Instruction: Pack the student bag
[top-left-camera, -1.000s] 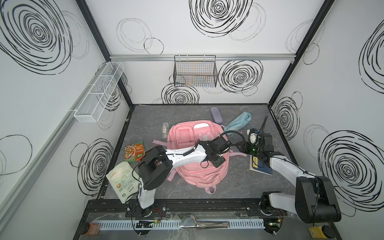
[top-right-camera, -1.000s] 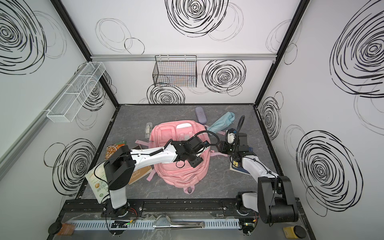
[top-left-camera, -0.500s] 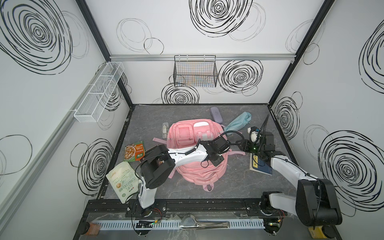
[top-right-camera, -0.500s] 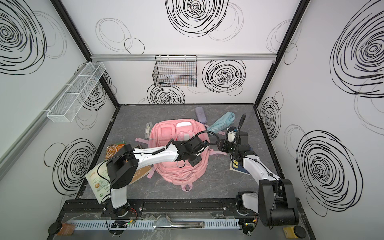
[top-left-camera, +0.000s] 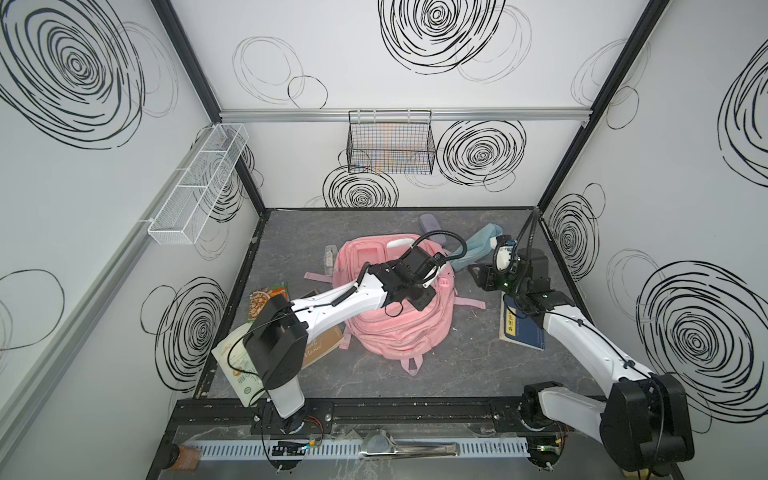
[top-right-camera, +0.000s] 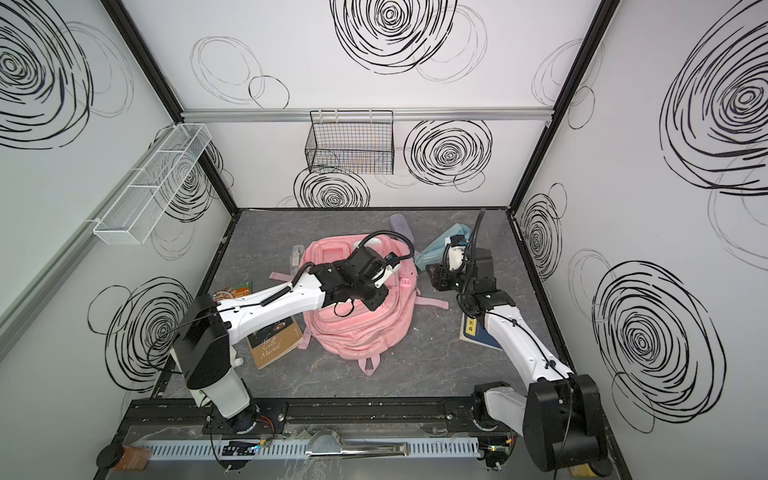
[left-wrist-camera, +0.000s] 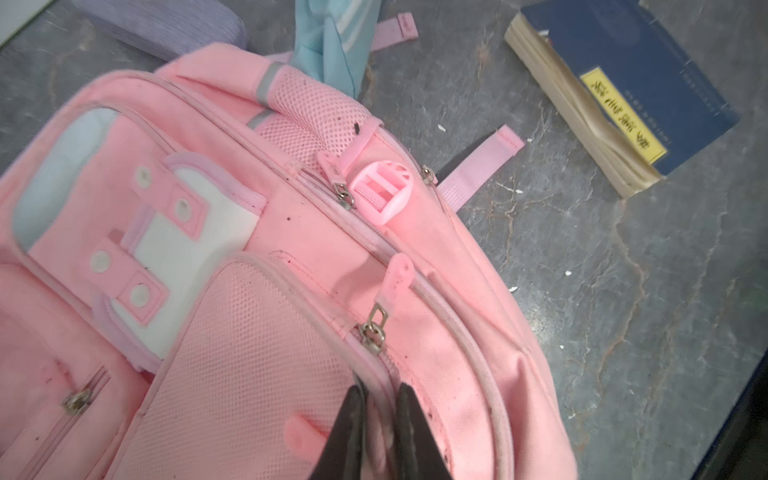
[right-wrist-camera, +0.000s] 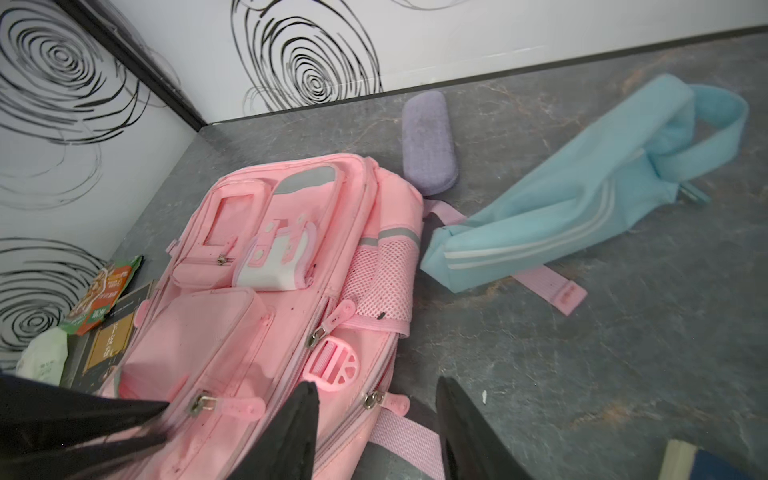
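Pink fabric sits pinched between my left fingers (left-wrist-camera: 349, 436): they are almost closed on the bag (top-left-camera: 399, 328) at the zip line beside its mesh front pocket, though blur hides whether I hold a pull tab or only a fold. The bag lies flat in the middle of the tabletop (top-left-camera: 457, 374), pockets up, top loop toward the arms' bases. Every zip I can see looks shut, so I judge nothing is packed yet and this is the opening step. Next I would draw that grip along the zip track while something pins the bag, or the whole thing may slide. My left arm reaches low across the bag from the left, wrist bent down onto its right half. My right arm stretches forward over the book (top-left-camera: 519, 332), its right fingers (right-wrist-camera: 291, 424) spread and empty, hovering just beside the bag's right edge above a strap (right-wrist-camera: 399, 436).
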